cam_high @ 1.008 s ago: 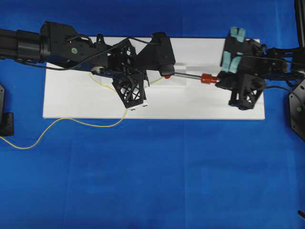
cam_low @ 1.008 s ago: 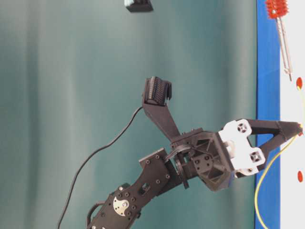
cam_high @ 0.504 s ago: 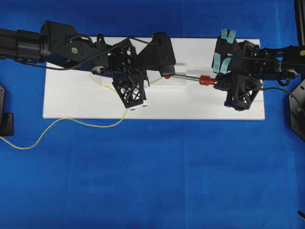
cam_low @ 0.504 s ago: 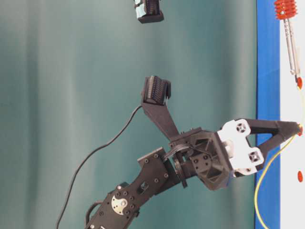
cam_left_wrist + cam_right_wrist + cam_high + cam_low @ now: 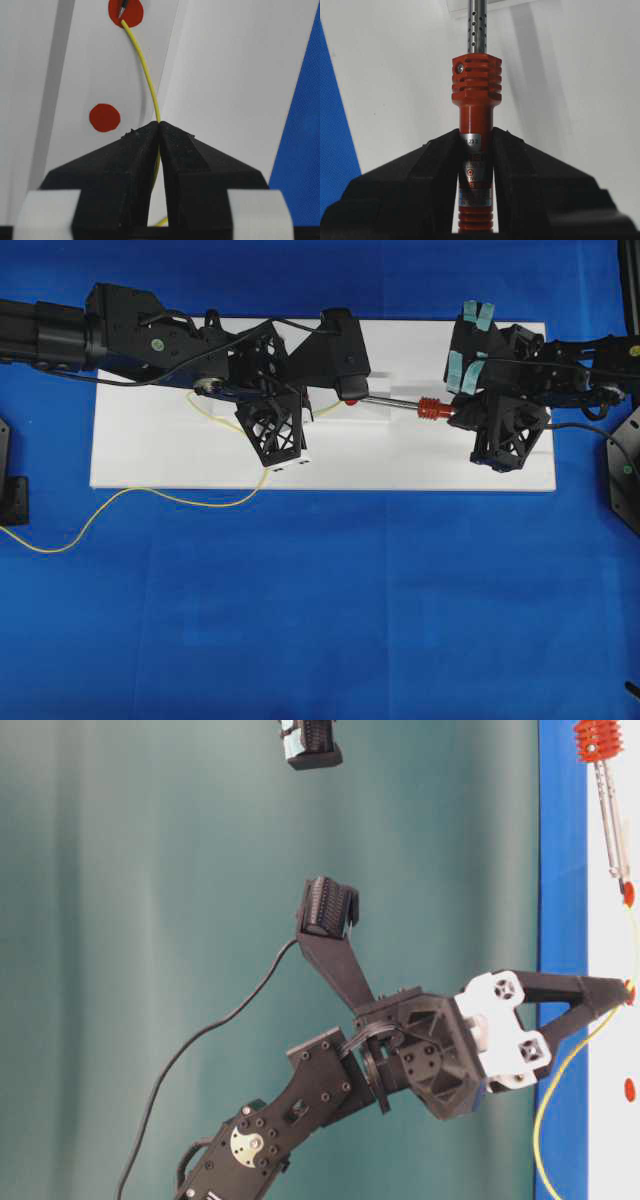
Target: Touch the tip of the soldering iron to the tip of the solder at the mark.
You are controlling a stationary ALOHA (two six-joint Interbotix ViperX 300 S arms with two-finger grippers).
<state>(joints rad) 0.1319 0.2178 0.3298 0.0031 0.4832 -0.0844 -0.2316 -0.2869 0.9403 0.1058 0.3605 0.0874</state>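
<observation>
Pinching the solder [image 5: 145,75] in my left gripper [image 5: 159,131] at centre left, its end now meeting the soldering iron [image 5: 405,403] tip on the upper red mark [image 5: 126,12], my right gripper [image 5: 476,142] clamped on the iron's handle, shifted left since a second ago.

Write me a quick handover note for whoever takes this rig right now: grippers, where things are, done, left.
Left gripper: shut on the solder, which runs forward to the upper red mark.
Right gripper: shut on the soldering iron by its handle, shaft pointing at the left arm over the white board.
Done: in the left wrist view the iron's tip sits on that mark, right at the solder's end; they look to be touching.
Left: confirm contact; the overhead view hides it behind the left arm. A second red mark is unused.
</observation>
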